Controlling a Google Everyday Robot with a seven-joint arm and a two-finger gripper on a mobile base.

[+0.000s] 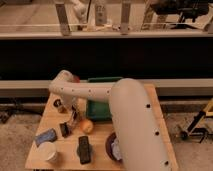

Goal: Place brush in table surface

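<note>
Reaching down from the lower right, the robot's thick white arm point(127, 115) sweeps across the table surface point(46, 120) and bends at a rounded joint near the back left corner, as I watch it from my remote station. The gripper point(72, 118) hangs low over the left half of the light wooden top, just to the left of a green tray point(100, 107). I cannot tell from here whether it stands wide, narrow or closed on anything. The brush point(65, 129), a small chunky dark object, lies on the wood right beside the gripper's tip, toward the front. I cannot tell whether the two touch. An orange ball point(87, 126) sits just to the right of the brush, close to the tray's front edge. A blue block point(46, 136) rests to the brush's left and slightly nearer the front, with a white cup point(48, 151) standing at the front left corner. A flat black oblong point(84, 149) lies between the cup and a dark bowl point(113, 147), which the arm partly hides. Another small dark item point(59, 105) stands near the table's back left edge, under the arm's bend.
</note>
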